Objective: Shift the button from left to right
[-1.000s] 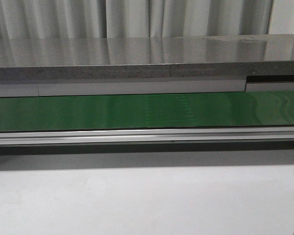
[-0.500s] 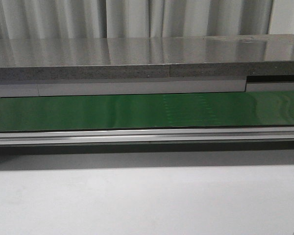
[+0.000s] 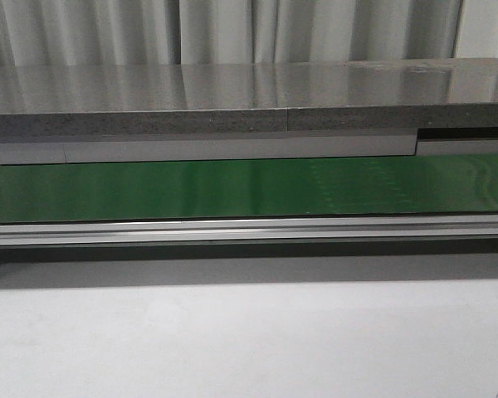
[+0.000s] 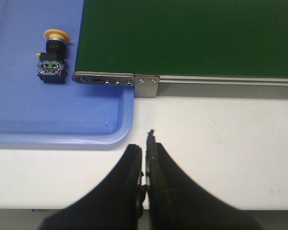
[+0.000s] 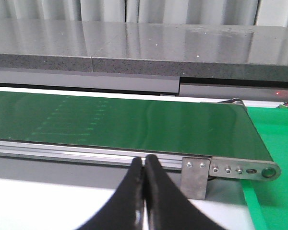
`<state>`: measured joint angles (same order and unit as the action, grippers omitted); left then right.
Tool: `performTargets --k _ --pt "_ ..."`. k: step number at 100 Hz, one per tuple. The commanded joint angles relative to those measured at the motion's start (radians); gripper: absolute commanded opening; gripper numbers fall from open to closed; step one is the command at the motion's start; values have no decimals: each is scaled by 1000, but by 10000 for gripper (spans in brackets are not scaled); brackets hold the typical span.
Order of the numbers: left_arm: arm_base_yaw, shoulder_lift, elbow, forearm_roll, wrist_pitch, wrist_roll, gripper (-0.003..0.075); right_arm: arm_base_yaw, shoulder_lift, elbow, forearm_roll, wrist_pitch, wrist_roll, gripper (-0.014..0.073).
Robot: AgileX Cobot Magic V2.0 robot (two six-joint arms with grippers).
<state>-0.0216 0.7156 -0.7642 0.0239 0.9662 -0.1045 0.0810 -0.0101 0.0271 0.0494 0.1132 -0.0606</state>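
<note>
The button [image 4: 52, 58], with a yellow-orange cap on a black body, lies on its side in a blue tray [image 4: 24, 120] beside the end of the green belt [image 4: 192, 38]. My left gripper [image 4: 144, 143] is shut and empty over the white table, just off the tray's corner and well short of the button. My right gripper [image 5: 144, 165] is shut and empty in front of the belt's rail near its other end. Neither gripper nor the button shows in the front view.
The green conveyor belt [image 3: 232, 189] runs across the front view, with a metal rail [image 3: 249, 230] along its near side and a grey shelf [image 3: 232, 99] behind. A green tray [image 5: 273, 139] lies past the belt's end roller bracket [image 5: 240, 170]. White table [image 3: 249, 340] lies in front.
The faint marks on the green belt have shifted to the right across the front view. My left gripper has turned and shifted slightly.
</note>
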Motion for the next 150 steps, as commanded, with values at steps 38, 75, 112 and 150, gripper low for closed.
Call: performTargets --k 38,75,112,150 --pt "-7 6 -35 6 -66 20 671 0 -13 -17 -12 -74 0 -67" --pt "57 255 -200 177 -124 -85 670 0 -13 -17 -12 -74 0 -67" --pt "374 642 -401 -24 -219 68 668 0 -13 -17 -12 -74 0 -67" --pt "404 995 -502 -74 -238 78 668 0 -13 -17 -12 -74 0 -67"
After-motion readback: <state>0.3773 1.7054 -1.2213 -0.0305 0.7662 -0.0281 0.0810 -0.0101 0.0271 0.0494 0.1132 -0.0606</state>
